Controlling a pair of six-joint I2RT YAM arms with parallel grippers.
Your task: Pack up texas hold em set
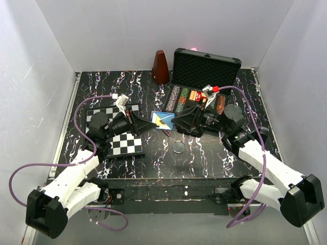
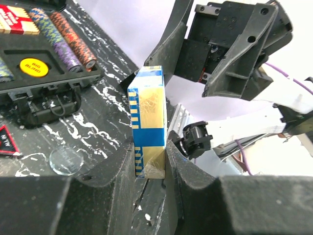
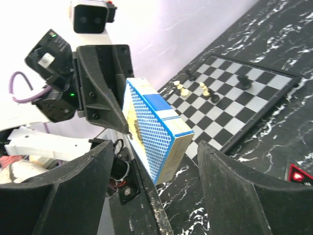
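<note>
Evidently a mid-frame handover: left gripper (image 2: 151,169) pinches the blue card box (image 2: 149,117) aloft, right gripper (image 3: 156,159) spread around it. Next, right should close, left release, then carry to the case (image 1: 204,69), upper right.

- The left arm (image 1: 71,176) and right arm (image 1: 271,166) have smooth white shells on their long links, with black motor housings at the joints.
- A chunky, rounded black block caps the outer joint of each arm: one on the left (image 1: 45,213), one on the right (image 1: 302,200).
- A purple cable (image 1: 75,120) runs along the left arm, and another purple cable (image 1: 264,153) along the right.
- The left gripper (image 1: 152,122) and right gripper (image 1: 177,120) are matte black, with broad wedge-shaped fingers.
- Round screws (image 2: 264,11) dot the right gripper's angular black frame.
- A white camera box (image 3: 93,13) with two dark lenses sits above the left gripper.
- A green light (image 3: 72,95) glows on the left gripper's housing.
</note>
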